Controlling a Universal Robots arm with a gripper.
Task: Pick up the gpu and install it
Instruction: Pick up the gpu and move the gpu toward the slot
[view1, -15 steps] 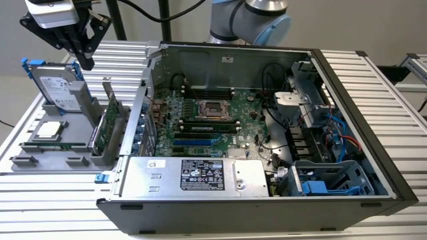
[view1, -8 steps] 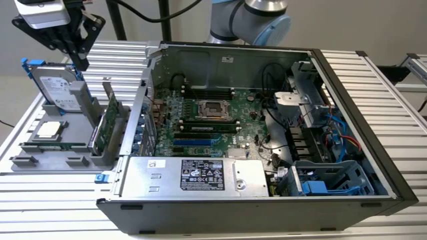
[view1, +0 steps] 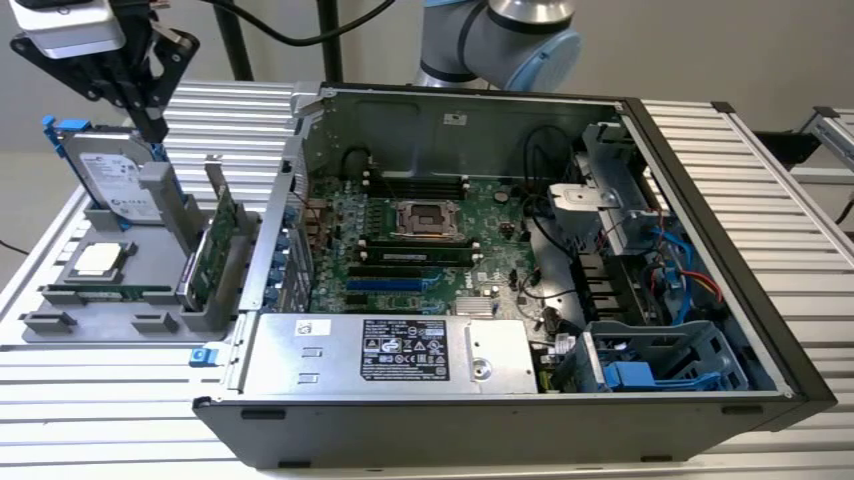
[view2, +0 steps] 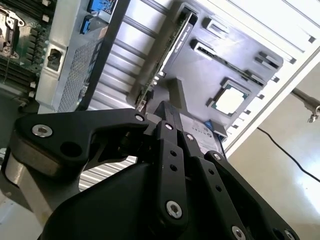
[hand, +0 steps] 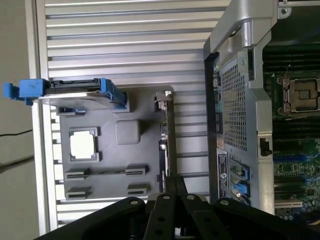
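Above the gray holder (view1: 100, 315), the closed, empty end effector (view1: 154, 130) risks clipping the hard drive (view1: 114, 180) beside the gpu (view1: 220, 235).

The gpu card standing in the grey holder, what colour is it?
Green. The gpu shows best in the exterior view.

One open computer case (view1: 507, 432) on one slatted desk (view1: 120, 400). Within the case: one motherboard (view1: 340, 225), one processor socket (view1: 430, 215), one silver power supply (view1: 387, 352). At the exterior view's left, one grey tray (view1: 80, 325), bearing one hard drive (view1: 114, 180) with blue rails, one gpu (view1: 216, 232), one loose processor chip (view1: 98, 260), one thin memory stick (view1: 120, 293). One robot arm (view1: 514, 40), one black pincer (view1: 151, 122).
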